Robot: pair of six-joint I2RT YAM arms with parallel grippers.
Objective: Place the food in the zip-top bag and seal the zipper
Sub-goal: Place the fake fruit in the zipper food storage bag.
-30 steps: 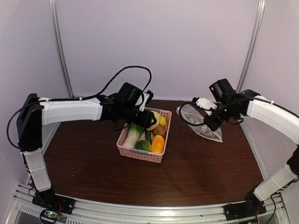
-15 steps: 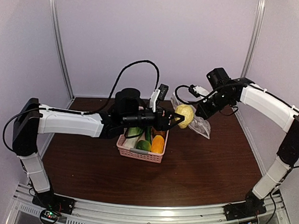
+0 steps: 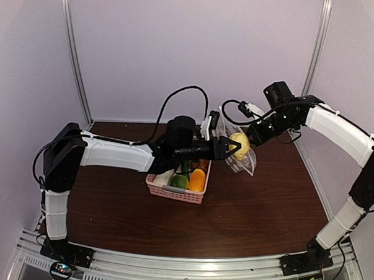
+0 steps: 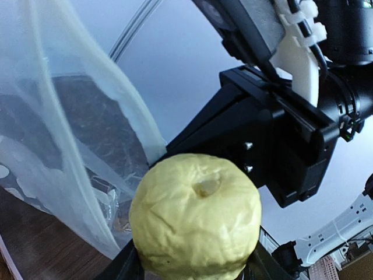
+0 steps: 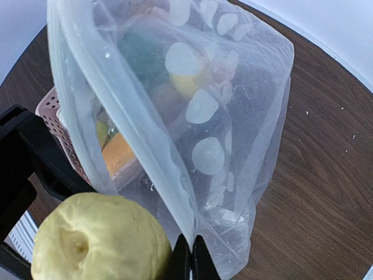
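My left gripper (image 3: 231,146) is shut on a round yellow food item and holds it in the air at the mouth of the zip-top bag (image 3: 245,162). In the left wrist view the yellow food item fills the space between the jaws, with the bag (image 4: 64,116) to its left. My right gripper (image 3: 254,134) is shut on the bag's mouth edge and holds the bag hanging above the table. In the right wrist view the zipper strip (image 5: 125,134) runs up from my right gripper (image 5: 191,256), and the yellow food item is just left of it.
The pink lattice basket (image 3: 172,192) stands under my left arm, left of the bag. It holds an orange piece (image 3: 198,177), green vegetables (image 3: 179,182) and other food. Brown tabletop (image 3: 265,205) lies below the bag. Purple walls stand behind and at both sides.
My left gripper has carried the yellow food item from over the basket rightward to the bag's mouth. My right gripper has lifted the bag off the table and shifted it left.
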